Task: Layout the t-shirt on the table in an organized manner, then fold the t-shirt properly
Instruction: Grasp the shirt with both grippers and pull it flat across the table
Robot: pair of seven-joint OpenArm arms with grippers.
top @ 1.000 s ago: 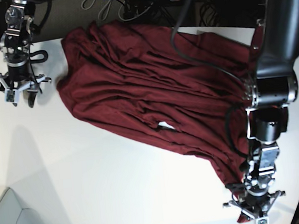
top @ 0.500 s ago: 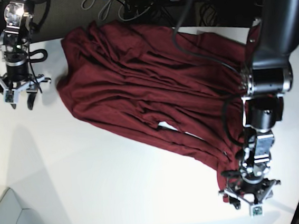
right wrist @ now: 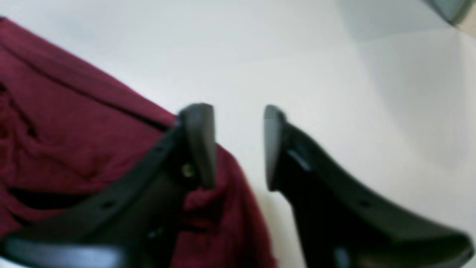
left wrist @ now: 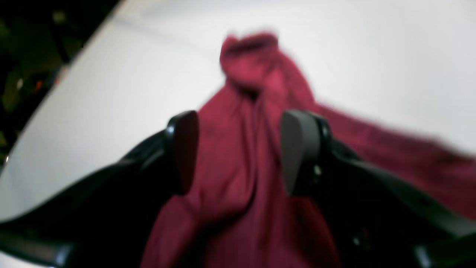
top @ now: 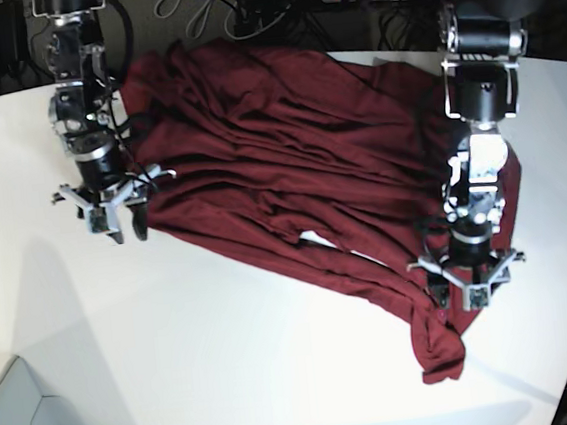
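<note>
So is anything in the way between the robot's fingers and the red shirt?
Nothing visible. The left gripper has the t-shirt right between its fingers, and the right gripper moves above the table near the shirt's edge.

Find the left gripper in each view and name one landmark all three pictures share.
Base: left gripper, lower right, over the t-shirt.
Left wrist: its fingers straddle bunched cloth, centre.
Right wrist: not in view.
Shared landmark: the maroon t-shirt on the white table.
</note>
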